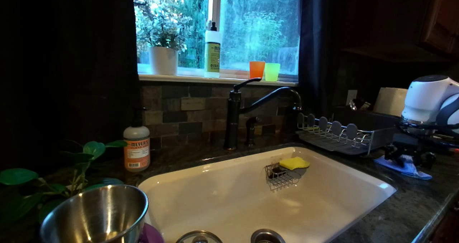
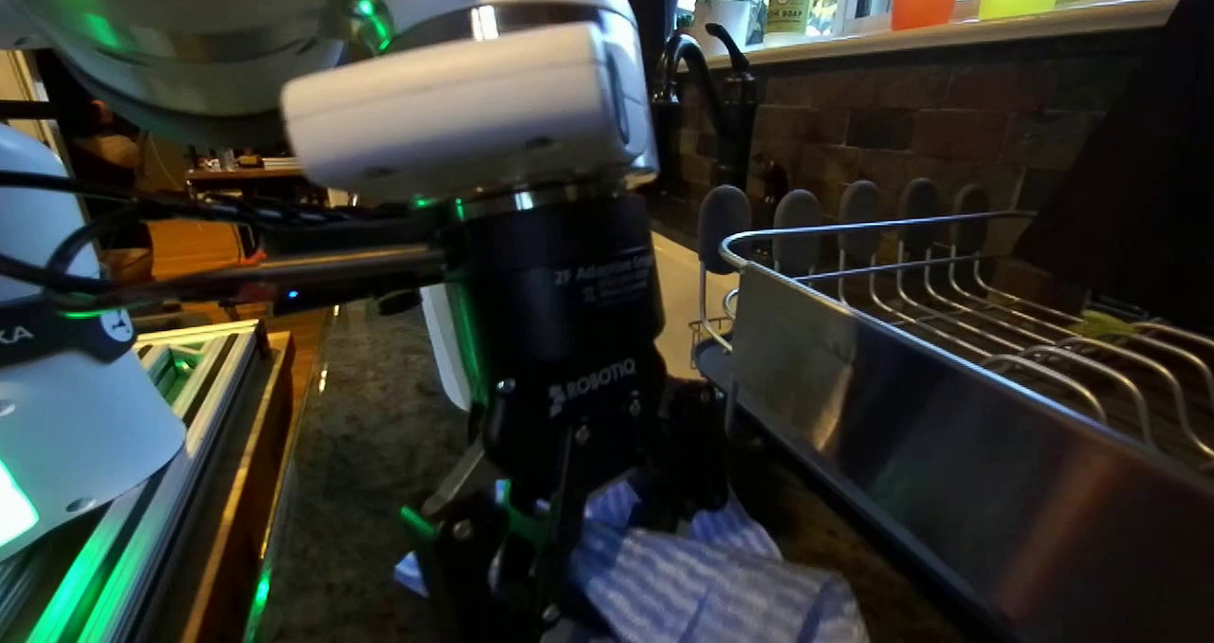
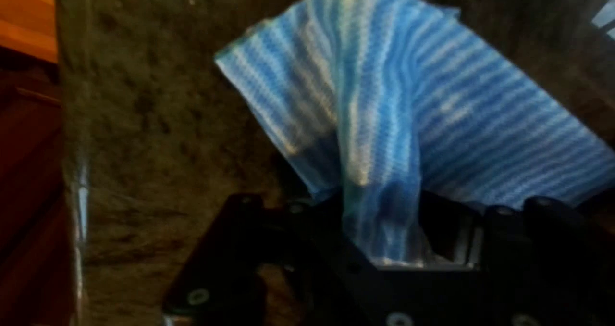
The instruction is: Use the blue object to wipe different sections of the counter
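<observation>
The blue object, a striped light-blue cloth (image 3: 461,114), fans out in folds ahead of my gripper (image 3: 382,203) in the wrist view. Its bunched middle rises between the fingers, which are shut on it. In an exterior view the cloth (image 2: 711,577) spreads below and beside the black gripper, whose fingertips are partly hidden by the cloth and the frame edge. Another exterior view has the cloth (image 1: 405,167) flat on the dark speckled counter (image 1: 405,209), to the right of the sink, with the gripper pointing down over it.
The dish rack (image 2: 806,368) stands close beside the gripper. A white sink (image 1: 222,185) takes up the middle, with a yellow sponge (image 1: 294,163) in a wire caddy. The counter's front edge (image 3: 79,210) runs along the left of the wrist view. A faucet (image 1: 233,121) rises behind the sink.
</observation>
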Motion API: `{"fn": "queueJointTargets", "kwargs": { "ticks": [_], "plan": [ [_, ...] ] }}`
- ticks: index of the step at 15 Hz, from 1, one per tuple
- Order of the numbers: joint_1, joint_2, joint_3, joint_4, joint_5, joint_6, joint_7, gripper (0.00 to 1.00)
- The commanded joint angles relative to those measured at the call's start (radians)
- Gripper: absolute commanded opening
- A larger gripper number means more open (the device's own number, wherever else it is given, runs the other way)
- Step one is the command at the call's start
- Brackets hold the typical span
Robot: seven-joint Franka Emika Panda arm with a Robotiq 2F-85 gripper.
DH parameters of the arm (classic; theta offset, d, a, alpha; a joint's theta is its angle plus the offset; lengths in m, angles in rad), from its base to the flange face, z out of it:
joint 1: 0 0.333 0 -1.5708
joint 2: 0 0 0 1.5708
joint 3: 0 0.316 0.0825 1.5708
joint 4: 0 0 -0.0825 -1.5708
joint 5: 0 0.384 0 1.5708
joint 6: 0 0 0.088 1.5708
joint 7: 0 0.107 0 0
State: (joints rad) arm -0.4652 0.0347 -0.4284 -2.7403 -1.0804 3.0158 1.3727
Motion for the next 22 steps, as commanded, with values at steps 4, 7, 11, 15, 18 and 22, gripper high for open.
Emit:
{"fn": "queueJointTargets", "kwargs": {
  "ticks": [4,7,11,15,18,22],
  "plan": [
    [-0.033,-0.175,-0.028,-0.028,-0.47,0.081,0.032,0.03],
    [-0.057,-0.28,-0.035,-0.023,-0.699,0.097,0.062,0.03],
    [-0.111,-0.423,-0.001,-0.024,-0.916,0.168,0.044,0.03],
    [-0.175,-0.536,0.098,-0.021,-0.964,0.352,0.044,0.03],
    [-0.151,-0.51,0.085,-0.003,-0.934,0.333,0.034,0.12],
    [-0.091,-0.572,0.132,0.02,-0.91,0.313,0.036,0.03]
  ]
}}
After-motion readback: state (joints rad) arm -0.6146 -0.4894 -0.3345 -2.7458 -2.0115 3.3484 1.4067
